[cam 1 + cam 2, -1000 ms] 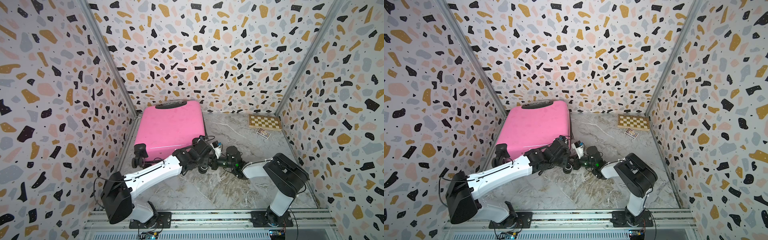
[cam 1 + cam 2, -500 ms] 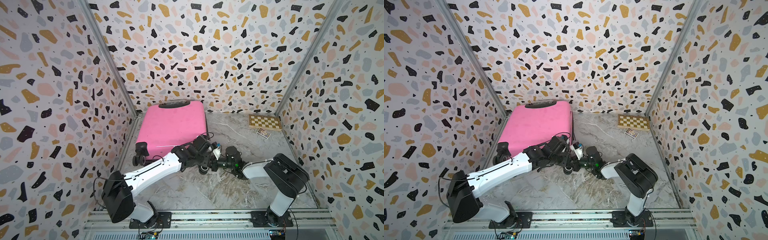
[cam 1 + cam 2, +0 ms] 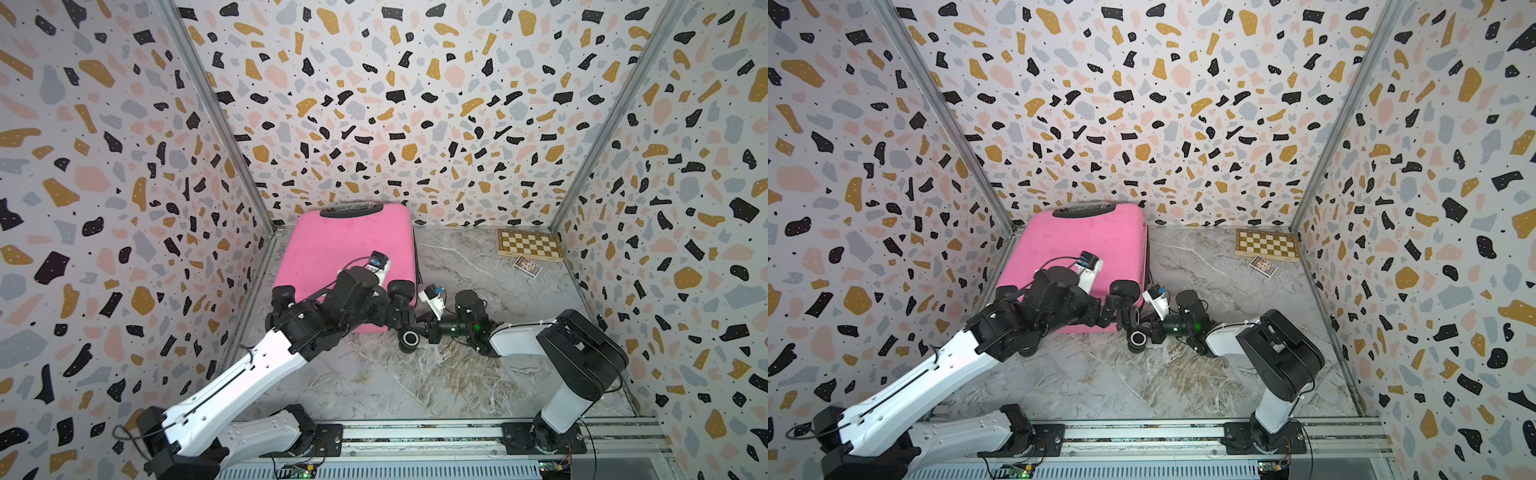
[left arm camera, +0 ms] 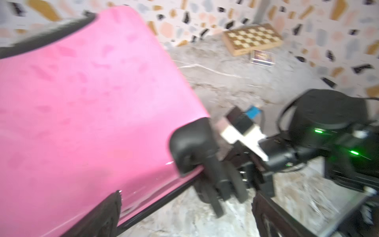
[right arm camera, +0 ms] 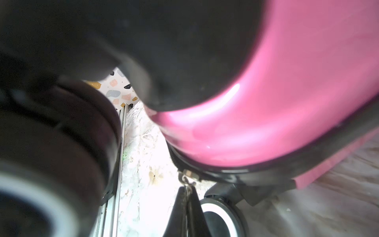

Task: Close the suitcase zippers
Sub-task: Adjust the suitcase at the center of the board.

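The hot-pink suitcase (image 3: 345, 249) (image 3: 1084, 237) lies flat at the back left, its black handle toward the rear wall. My left gripper (image 3: 399, 318) (image 4: 184, 213) hovers at its near right corner with the jaws wide open; the suitcase's near edge, floor and the corner wheel (image 4: 215, 184) show between the fingers. My right gripper (image 3: 419, 328) (image 5: 187, 205) sits low at the same corner. It is shut on a small metal zipper pull (image 5: 187, 180) hanging from the black zipper band (image 5: 307, 156) between the pink shells. The band also shows along the near edge (image 4: 164, 197).
A wooden chessboard (image 3: 530, 245) (image 3: 1266, 245) and a small card box (image 3: 527, 266) lie at the back right corner. A black wheel (image 3: 409, 340) (image 5: 217, 217) sticks out right beside the right gripper. Patterned walls close in on three sides.
My left gripper has opened wide and its wrist has shifted up over the suitcase's near right corner. The right gripper has stayed shut at that corner.
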`<control>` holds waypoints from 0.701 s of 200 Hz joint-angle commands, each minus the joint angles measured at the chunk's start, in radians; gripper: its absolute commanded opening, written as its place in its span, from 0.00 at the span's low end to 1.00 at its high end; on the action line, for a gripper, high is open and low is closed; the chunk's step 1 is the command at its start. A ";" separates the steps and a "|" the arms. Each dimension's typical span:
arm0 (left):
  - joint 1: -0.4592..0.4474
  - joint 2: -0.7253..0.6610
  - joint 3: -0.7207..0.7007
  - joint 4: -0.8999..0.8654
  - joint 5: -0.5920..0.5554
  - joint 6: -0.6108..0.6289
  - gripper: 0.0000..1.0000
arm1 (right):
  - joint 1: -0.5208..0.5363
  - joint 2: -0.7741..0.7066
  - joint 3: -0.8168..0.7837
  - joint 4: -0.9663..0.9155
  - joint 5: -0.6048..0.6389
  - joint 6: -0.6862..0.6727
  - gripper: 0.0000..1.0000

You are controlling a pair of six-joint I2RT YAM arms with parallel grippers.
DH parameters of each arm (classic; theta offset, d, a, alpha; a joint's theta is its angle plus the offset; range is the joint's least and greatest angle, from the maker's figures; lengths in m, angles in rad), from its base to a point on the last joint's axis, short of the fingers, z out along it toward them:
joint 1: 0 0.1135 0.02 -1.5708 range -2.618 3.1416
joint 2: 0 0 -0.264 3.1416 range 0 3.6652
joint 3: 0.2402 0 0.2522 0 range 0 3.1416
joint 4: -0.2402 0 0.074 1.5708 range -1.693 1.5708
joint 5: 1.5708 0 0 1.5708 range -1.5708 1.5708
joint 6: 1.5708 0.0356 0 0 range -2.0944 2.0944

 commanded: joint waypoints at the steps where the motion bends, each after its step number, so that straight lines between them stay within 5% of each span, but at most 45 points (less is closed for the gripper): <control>1: 0.129 -0.051 0.006 -0.192 -0.199 -0.061 1.00 | -0.034 -0.055 0.002 -0.005 -0.052 -0.016 0.00; 29: 0.314 -0.137 -0.049 -0.264 -0.290 -0.107 1.00 | -0.055 -0.055 0.017 -0.029 -0.060 -0.029 0.00; 66: 0.510 -0.190 -0.107 -0.282 -0.234 -0.100 1.00 | -0.057 -0.055 0.033 -0.057 -0.059 -0.046 0.00; 117: 0.783 -0.199 -0.181 -0.291 0.017 -0.052 1.00 | -0.066 -0.046 0.048 -0.074 -0.054 -0.053 0.00; 140: 0.813 -0.193 -0.198 -0.259 0.123 -0.046 1.00 | -0.075 -0.047 0.057 -0.093 -0.054 -0.063 0.00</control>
